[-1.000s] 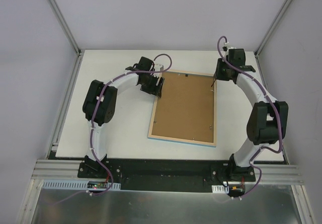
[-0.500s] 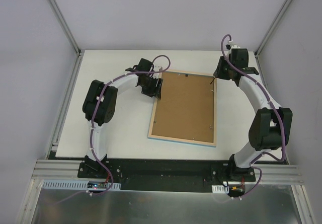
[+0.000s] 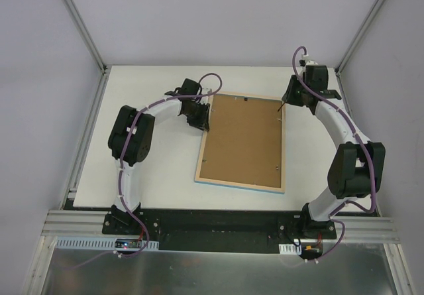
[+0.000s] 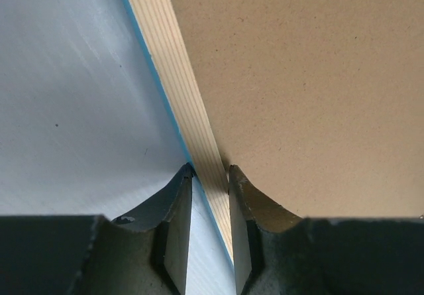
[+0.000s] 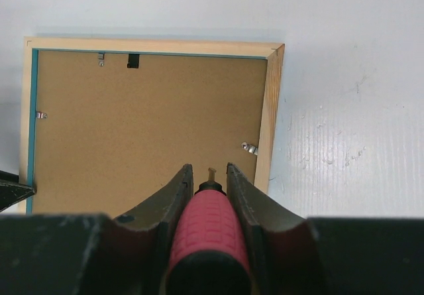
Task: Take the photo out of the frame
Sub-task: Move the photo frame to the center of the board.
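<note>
The frame [image 3: 240, 185] lies face down on the white table, its pale wood rim up. The plain brown backing board [image 3: 244, 139] fills it, and the photo is hidden beneath. My left gripper [image 3: 204, 118] is at the frame's far left edge. In the left wrist view the gripper [image 4: 211, 170] has its jaws closed either side of the wood rim [image 4: 179, 89]. My right gripper [image 3: 286, 103] is shut on a red-handled screwdriver [image 5: 207, 232]. The tool's tip hangs over the backing board [image 5: 146, 122], near the frame's right rim [image 5: 268, 116].
Small metal clips [image 5: 249, 148] [image 5: 41, 115] [image 5: 101, 59] hold the backing board in the frame. White table [image 3: 146, 176] lies left of the frame. Grey walls and metal posts [image 3: 79, 23] bound the table at the back and sides.
My right arm has barely moved with the screwdriver. My left gripper has edged slightly along the frame's left rim. The frame has not moved.
</note>
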Tool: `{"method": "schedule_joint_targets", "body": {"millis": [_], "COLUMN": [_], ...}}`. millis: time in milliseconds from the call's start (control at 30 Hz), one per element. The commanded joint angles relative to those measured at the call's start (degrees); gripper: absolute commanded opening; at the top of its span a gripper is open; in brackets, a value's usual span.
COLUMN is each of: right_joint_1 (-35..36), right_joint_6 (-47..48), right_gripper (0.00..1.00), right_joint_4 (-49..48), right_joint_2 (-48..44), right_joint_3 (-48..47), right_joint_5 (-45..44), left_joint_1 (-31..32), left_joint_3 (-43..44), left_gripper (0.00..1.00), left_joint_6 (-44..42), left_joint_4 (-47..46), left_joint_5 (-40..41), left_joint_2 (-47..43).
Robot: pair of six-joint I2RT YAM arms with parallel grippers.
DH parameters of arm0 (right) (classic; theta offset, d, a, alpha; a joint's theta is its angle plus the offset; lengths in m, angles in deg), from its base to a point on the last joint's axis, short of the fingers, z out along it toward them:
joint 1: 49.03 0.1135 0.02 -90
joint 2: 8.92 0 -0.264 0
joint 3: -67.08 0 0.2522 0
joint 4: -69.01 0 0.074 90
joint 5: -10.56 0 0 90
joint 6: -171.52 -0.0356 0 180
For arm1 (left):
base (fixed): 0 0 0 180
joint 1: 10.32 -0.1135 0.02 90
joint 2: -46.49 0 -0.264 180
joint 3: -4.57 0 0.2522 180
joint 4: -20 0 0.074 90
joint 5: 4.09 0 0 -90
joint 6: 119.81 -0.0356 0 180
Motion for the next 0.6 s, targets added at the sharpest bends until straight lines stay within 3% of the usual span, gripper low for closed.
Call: {"method": "schedule_joint_targets", "body": {"millis": [0, 300, 567], "right_joint_1": [-0.8, -0.8, -0.9], "right_joint_6": [-1.5, -2.2, -2.3], "right_gripper": [0.01, 0.01, 0.01], "right_joint_4": [-2.3, -2.4, -2.3], "right_joint_2": [-2.6, -1.8, -1.4], "right_joint_3": [0.3, 0.2, 0.2], "right_joint_5": [1.0, 1.4, 1.3], "left_joint_1": [-0.7, -3.4, -3.4], "left_joint_3": [-4.3, -10.8, -14.0], "left_gripper": [0.21, 0.22, 0.21], "left_joint_6": [0.7, -1.4, 2.6], "left_joint_4": [0.7, 0.7, 0.6], "left_joint_5": [2.4, 0.4, 0.2], "left_joint_2": [-0.6, -4.0, -7.4]}}
